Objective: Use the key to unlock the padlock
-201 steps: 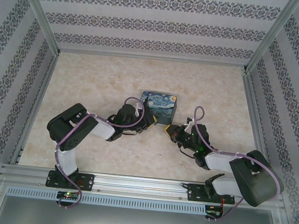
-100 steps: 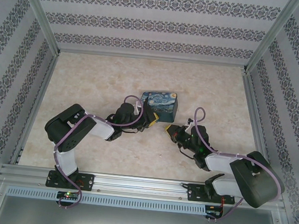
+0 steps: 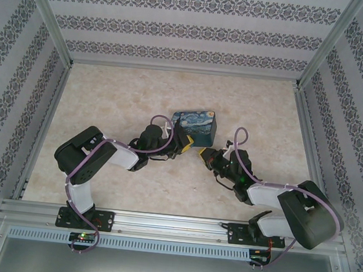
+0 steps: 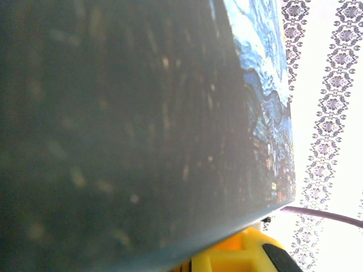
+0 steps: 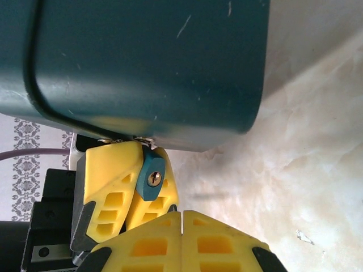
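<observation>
- Padlock [image 5: 150, 175]: small blue body, seen from the right wrist, hanging right under the lower edge of the box [image 5: 142, 62]. Its brass keyhole [image 5: 152, 179] faces the camera. The top of its silvery loop meets the box edge (the join is partly hidden by a yellow finger).
- Left gripper [image 5: 148, 163]: clamped on the padlock, one yellow finger [image 5: 110, 187] on the left of the blue body and the other behind it on the right. In the top view this gripper [image 3: 182, 144] sits at the near left corner of the box [image 3: 194, 127]; the lock is too small to make out there.
- Right gripper [image 5: 181, 224]: two yellow fingers pressed flat together, their seam upright. Whether anything is pinched between them cannot be told.
- Padlock relative to right gripper: just above and slightly left of the joined tips, close but apart, with the keyhole turned towards them. From above, the right gripper [image 3: 203, 155] points at the left gripper from the right, with a short gap between the two.
- Box: rounded, dark teal sides and a starry blue-and-yellow printed lid, standing on the marbled table [image 3: 120, 97]. From the left wrist its side wall [image 4: 113, 124] looms very close and blurred, with a yellow finger [image 4: 238, 255] below it.
- Purple cable [image 4: 323, 215]: a thin line at the right, against the patterned wall.
</observation>
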